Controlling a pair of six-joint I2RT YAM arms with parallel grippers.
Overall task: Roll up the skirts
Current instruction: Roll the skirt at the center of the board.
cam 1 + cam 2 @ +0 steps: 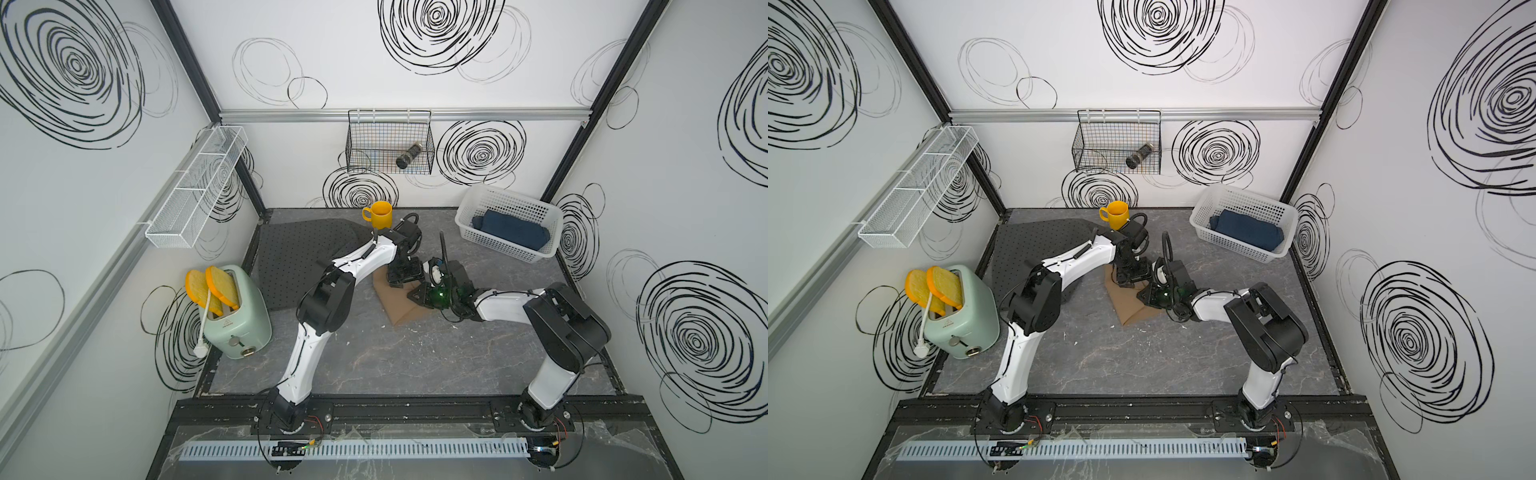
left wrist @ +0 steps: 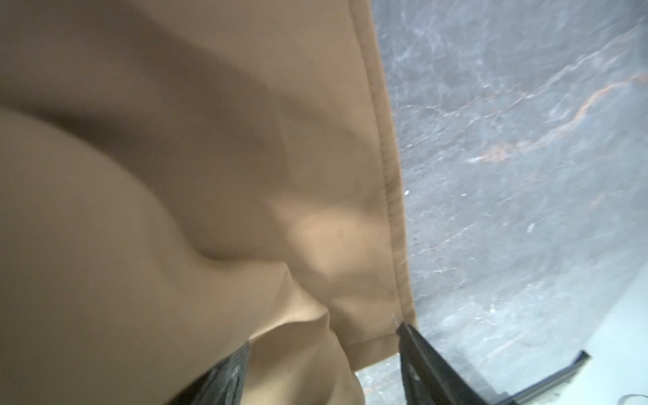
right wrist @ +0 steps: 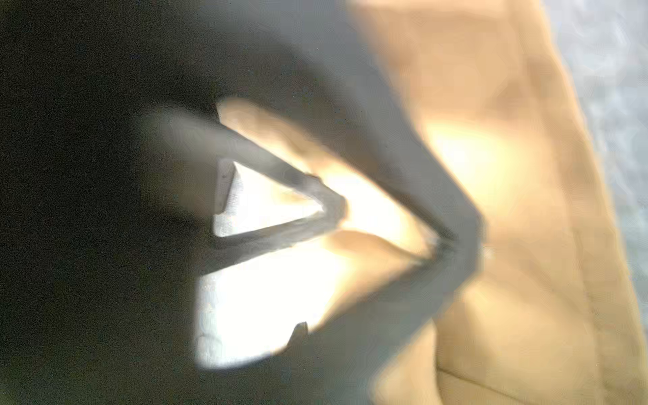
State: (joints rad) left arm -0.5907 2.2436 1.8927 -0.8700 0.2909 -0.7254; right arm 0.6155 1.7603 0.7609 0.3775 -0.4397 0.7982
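Note:
The tan-brown skirt lies partly folded on the marble table, mid-table, with both grippers down on its far end. My left gripper is open; its fingers straddle a raised fold of the tan cloth near the hemmed edge. My right gripper rests on the same cloth just to the right. Its wrist view is dark and blurred against tan cloth, so its jaws are unreadable. The dotted grey skirt lies flat at the back left. The dark blue denim skirt sits in the white basket.
A yellow mug stands at the back, just behind the left arm. A mint toaster with two slices stands at the left edge. A black wire basket and a white wire shelf hang on the walls.

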